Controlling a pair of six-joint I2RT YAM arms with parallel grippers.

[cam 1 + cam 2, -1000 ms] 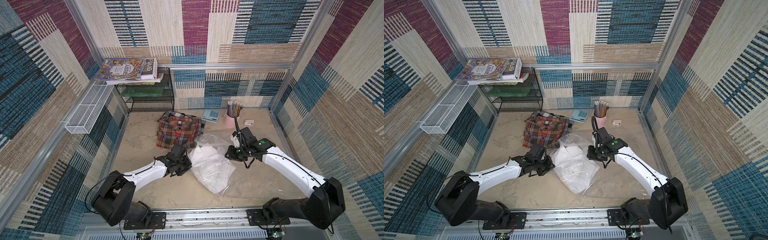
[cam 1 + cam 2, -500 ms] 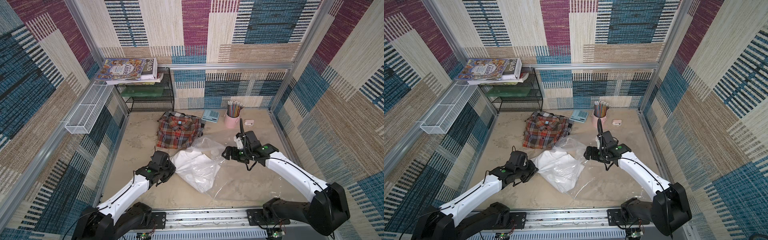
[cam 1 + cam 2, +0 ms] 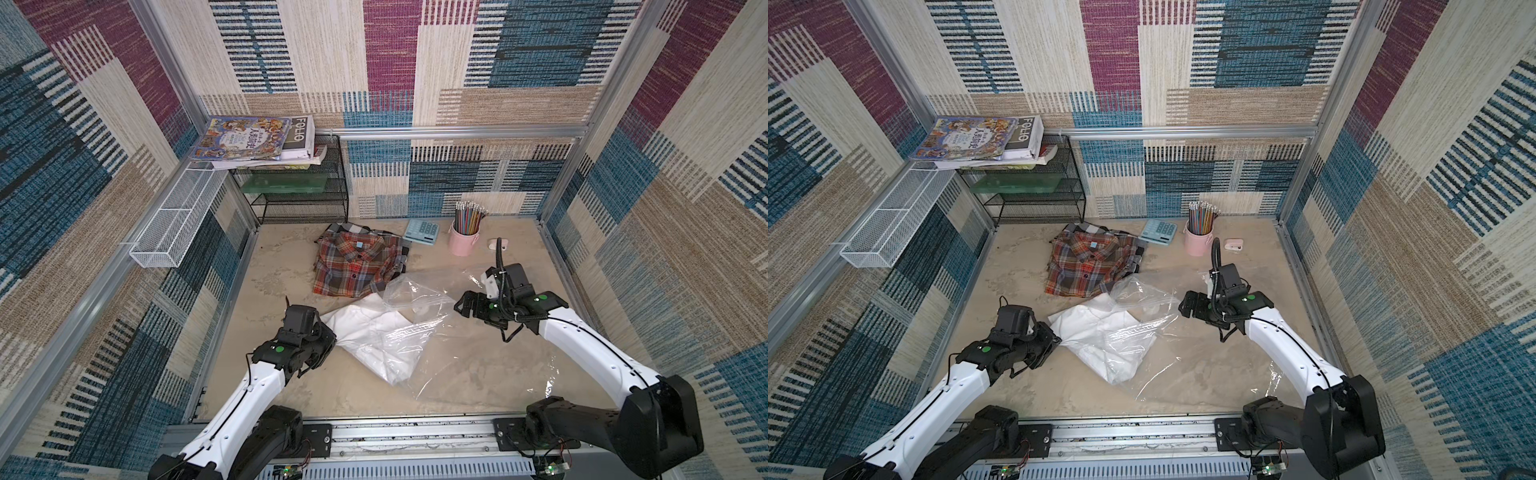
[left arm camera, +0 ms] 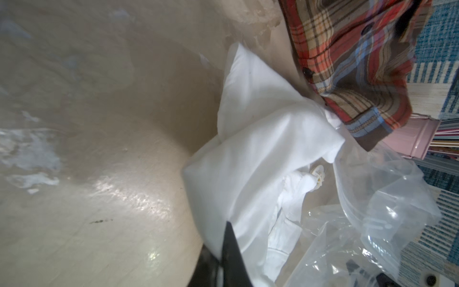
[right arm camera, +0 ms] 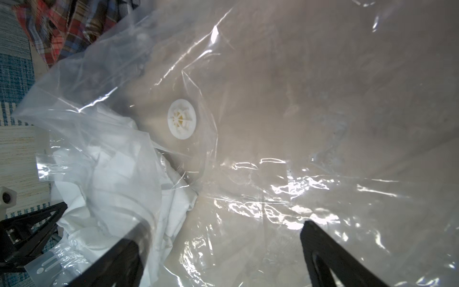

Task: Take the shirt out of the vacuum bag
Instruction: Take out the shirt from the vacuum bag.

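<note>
A: Item 1, task thing. Where?
B: White shirt [image 3: 365,332], crumpled, mid table [image 3: 478,365]. Approx half out of vacuum bag [image 3: 415,291]: the part toward the L arm lies bare, the rest sits under clear plastic. Zip strip [image 3: 405,329] runs across the cloth.

A: Item 2, bag?
B: Clear, crinkly, mouth puffed up just beside plaid shirt [image 3: 357,266]. The rest lies flat toward the R arm's base. Round white valve [image 5: 182,118] on the film, just beside the white cloth in the R wrist view.

A: Tools?
B: Left gripper [image 3: 330,340]: jaws together, pinched on white shirt's edge on the side nearest its own arm. L wrist view confirms, cloth runs in btwn the dark fingers [image 4: 229,238].
Right gripper [image 3: 463,305]: jaws wide apart, raised over the bag, clamping nothing. One finger shows through a fold of film in the R wrist view. Touching the plastic or not: can't tell.

A: Misc?
B: Plaid shirt, folded, at back, touching the bag's mouth. Calculator [image 3: 422,230] and pink cup [image 3: 463,243] w/ pencils along the back wall. Black wire shelf [image 3: 299,195] in the back-left corner, books [image 3: 253,139] stacked on top. White mesh basket [image 3: 174,220] on the left wall.
</note>
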